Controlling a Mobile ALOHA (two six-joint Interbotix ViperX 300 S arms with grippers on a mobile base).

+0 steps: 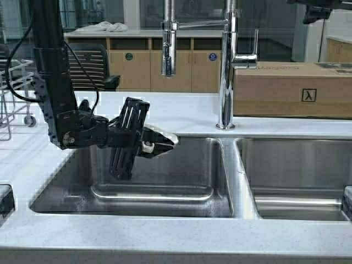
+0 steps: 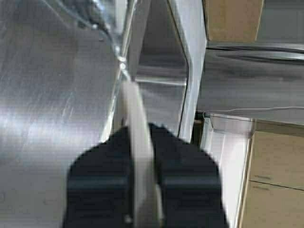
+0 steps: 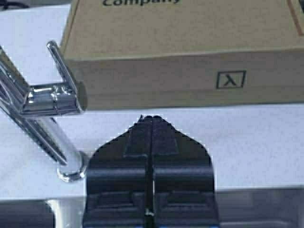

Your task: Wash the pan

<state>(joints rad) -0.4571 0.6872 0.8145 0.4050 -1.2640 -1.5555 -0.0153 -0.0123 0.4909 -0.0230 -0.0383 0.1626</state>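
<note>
One pan (image 2: 135, 142), seen edge-on, is clamped in the left claw (image 1: 159, 143) over the sink (image 1: 220, 187) basin at nine o'clock; right claw (image 3: 151, 124) closed, empty.

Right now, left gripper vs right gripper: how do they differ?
The left gripper is shut on the pan, seen edge-on, over the left sink basin; the right gripper is shut on nothing. The left sits low in the sink; the right hangs above the counter, facing the faucet and cardboard box. Both have dark fingers.

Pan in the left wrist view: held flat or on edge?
On edge. The pan appears as a thin cream strip clamped between the left gripper fingers, over the sink basin.
</note>
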